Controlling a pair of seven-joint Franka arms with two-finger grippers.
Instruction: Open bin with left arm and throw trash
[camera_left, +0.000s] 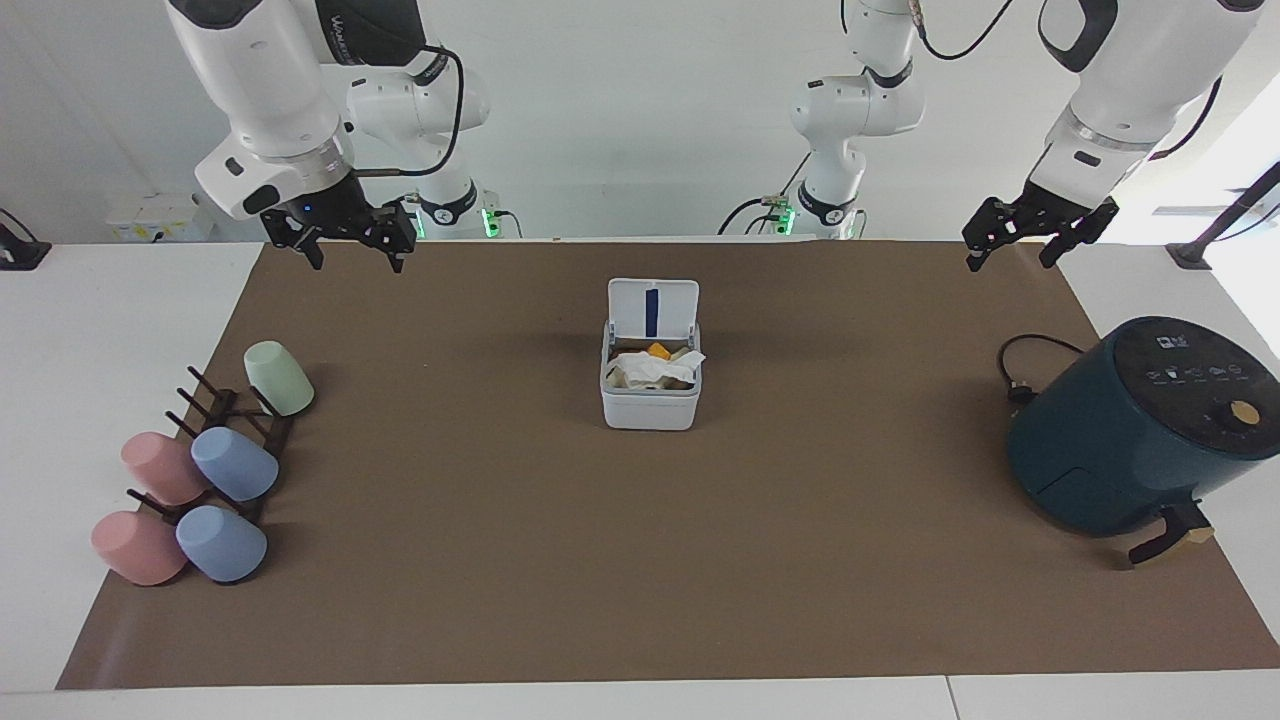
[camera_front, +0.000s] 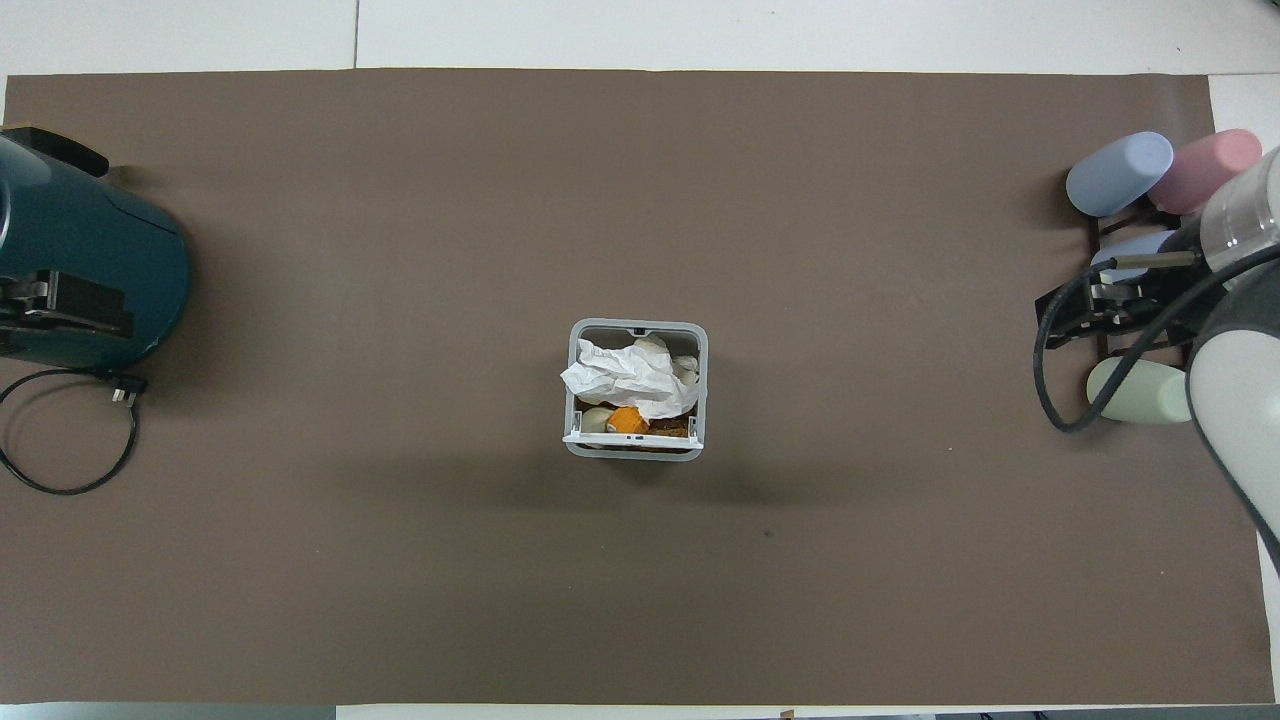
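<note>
View order: facing view, left edge to right edge.

Cups: five pastel plastic cups (camera_left: 200, 480) on a dark peg rack (camera_left: 225, 415), lower left of the frame, on the brown mat's edge; no part in the task.

Right hand: the right arm's black two-finger hand (camera_left: 355, 252) hangs at the upper left of the frame, over the mat's corner. Its fingers are spread and nothing is in it.

Bin: the small square white-grey plastic bin (camera_left: 648, 408) stands at the centre of the frame on the brown mat (camera_left: 640, 560) that covers the counter, well apart from both hands.

Lid: the hinged white lid (camera_left: 672, 305) with a blue stripe stands upright on the bin's upper edge in the frame, so the mouth faces up.

Trash: the crumpled white tissue (camera_front: 625, 378), a cream lump (camera_front: 597, 420) and an orange-tan wedge (camera_front: 627, 420) all lie inside the bin; no scrap shows on the mat.

Left hand: the left arm's black hand (camera_left: 1010, 248) hangs at the upper right of the frame, fingers spread, empty.

Air fryer: the dark teal air fryer (camera_left: 1130, 440) sits at the lower right.

Key relation: the bin lies lower in the frame than both hands and between them, toward frame centre from each. Neither is clearly nearer.

Stage, judged: opening and throwing look done.
</note>
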